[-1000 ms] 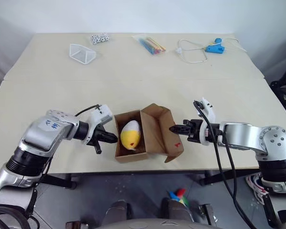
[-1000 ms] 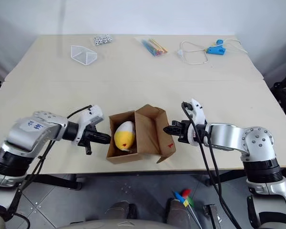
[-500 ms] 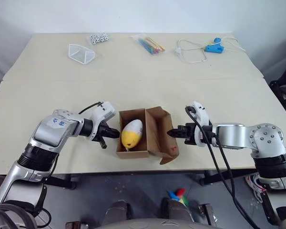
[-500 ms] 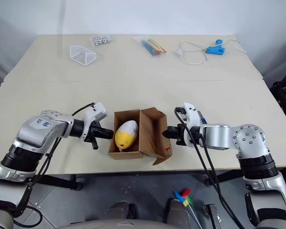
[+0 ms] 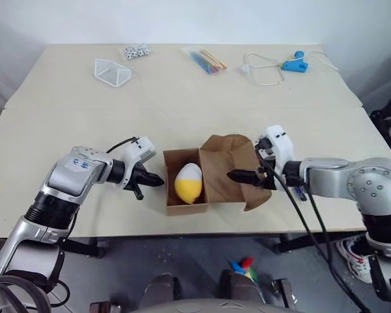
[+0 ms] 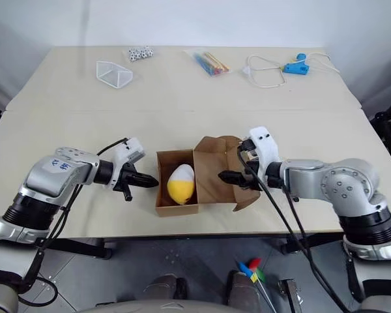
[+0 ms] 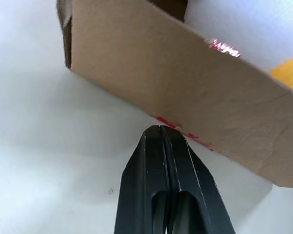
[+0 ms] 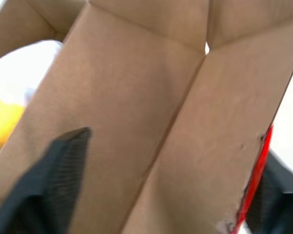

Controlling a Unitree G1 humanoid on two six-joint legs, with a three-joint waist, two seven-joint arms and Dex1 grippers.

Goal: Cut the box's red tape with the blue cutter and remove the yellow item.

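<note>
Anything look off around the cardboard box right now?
Nothing damaged or spilled. The brown cardboard box sits open at the table's near edge, its flap splayed toward the right gripper, and the yellow-and-white toy lies inside.

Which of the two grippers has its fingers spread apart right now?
The right gripper, spread over the box's opened flap. The left gripper points at the box's outer wall with both fingers pressed together.
</note>
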